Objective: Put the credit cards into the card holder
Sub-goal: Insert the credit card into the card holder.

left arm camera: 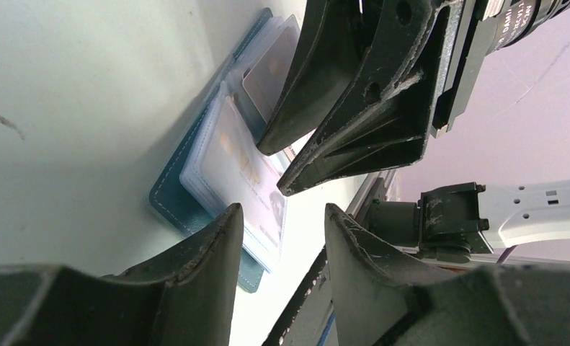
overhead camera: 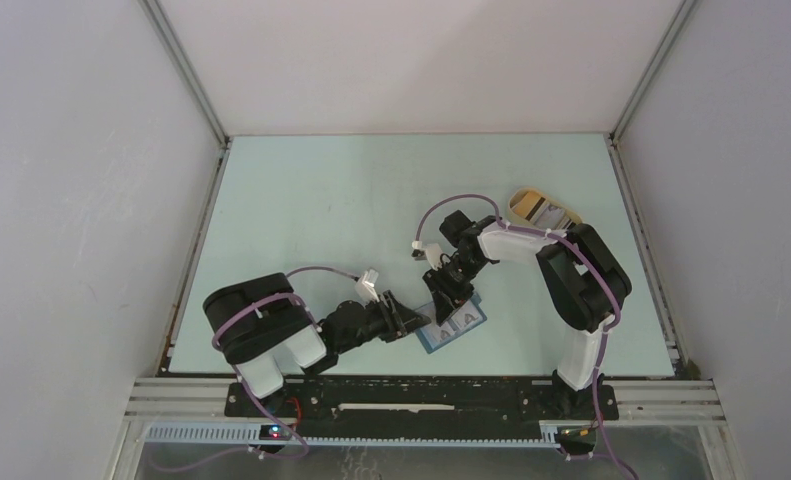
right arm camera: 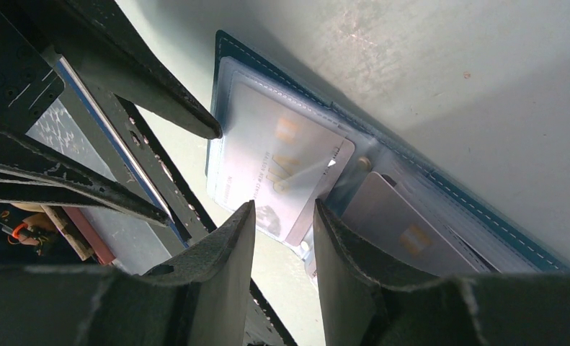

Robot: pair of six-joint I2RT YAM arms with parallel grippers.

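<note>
The teal-blue card holder (overhead camera: pixel 453 327) lies open and flat near the table's front edge. In the right wrist view the holder (right arm camera: pixel 223 50) has one whitish card (right arm camera: pixel 282 162) in its left clear pocket, a corner sticking out, and a grey card (right arm camera: pixel 401 227) in its right pocket. The left wrist view shows the holder (left arm camera: pixel 168 198) and the same cards (left arm camera: pixel 231 155). My left gripper (overhead camera: pixel 421 322) is open and empty at the holder's left edge. My right gripper (overhead camera: pixel 441 298) is open and empty just above the holder's far side. The two grippers' fingers nearly meet.
A tan oval tray (overhead camera: pixel 527 200) with a whitish item in it stands at the back right, behind the right arm. The frame rail (overhead camera: pixel 421 385) runs close along the holder's near side.
</note>
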